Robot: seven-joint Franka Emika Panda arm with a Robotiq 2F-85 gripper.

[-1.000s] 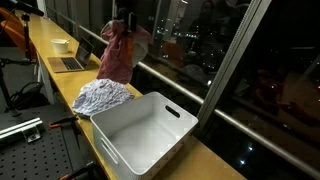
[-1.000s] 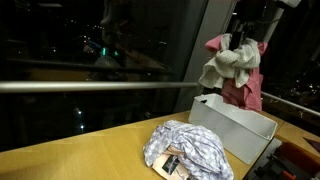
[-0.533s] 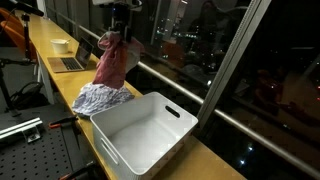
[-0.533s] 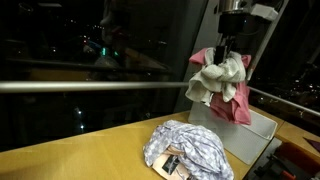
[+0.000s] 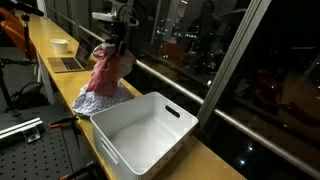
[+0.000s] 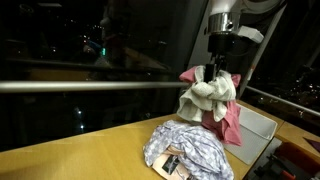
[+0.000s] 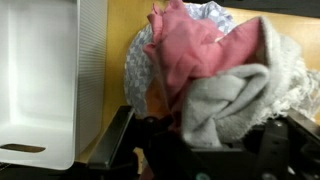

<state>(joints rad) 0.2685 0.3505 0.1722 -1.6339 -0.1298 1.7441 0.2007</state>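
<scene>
The gripper (image 6: 218,68) is clenched on a cloth bundle (image 6: 212,102), a pink cloth (image 5: 106,72) together with a grey towel (image 7: 238,100), and holds it in the air. In both exterior views the bundle hangs free above the wooden table (image 6: 80,155). It is over the patterned cloth (image 6: 190,150) that lies in a heap there, and beside the white bin (image 5: 140,125), not over it. The lowest pink end comes near to the heap; whether it touches cannot be told. In the wrist view the fabric fills the space between the fingers. By judgement, the step in hand is the setting down: the load is being lowered onto the heap. Any further move calls for a firm grip, because the towel seems to sit loosely in the hold, and for room between the hanging ends and the rim of the bin.
</scene>
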